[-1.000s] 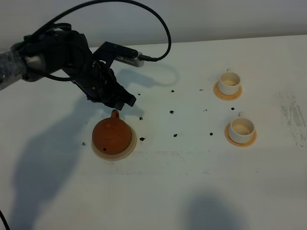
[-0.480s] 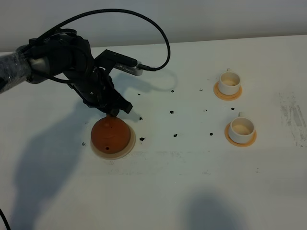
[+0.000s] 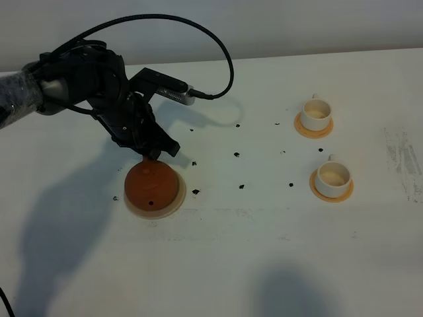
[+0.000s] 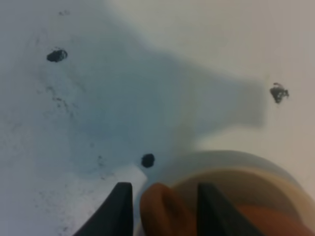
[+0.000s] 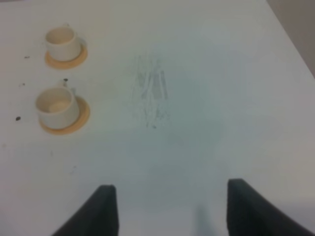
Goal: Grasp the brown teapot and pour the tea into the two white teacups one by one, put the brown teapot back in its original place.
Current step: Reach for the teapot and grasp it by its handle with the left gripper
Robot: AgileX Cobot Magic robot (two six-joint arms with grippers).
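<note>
brown teapot (image 3: 153,187) on cream disc (image 3: 158,214), not lifted. Left jaws apart, straddling teapot handle (image 4: 165,211): likely lined up for pinch, so wrist can tip spout. Two white teacups (image 3: 317,113) (image 3: 332,176) well apart from teapot. Right jaws apart, empty.

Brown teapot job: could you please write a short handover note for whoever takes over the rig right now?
Left gripper: open, jaws either side of the loop handle of the brown teapot, not yet closed.
Right gripper: open, empty, above bare table.
Teapot sits upright on the cream disc.
Far teacup and near teacup each stand on an orange coaster.
Done: reach to the handle.
Left: grasp, lift, pour into both cups, return the teapot to the disc.
</note>
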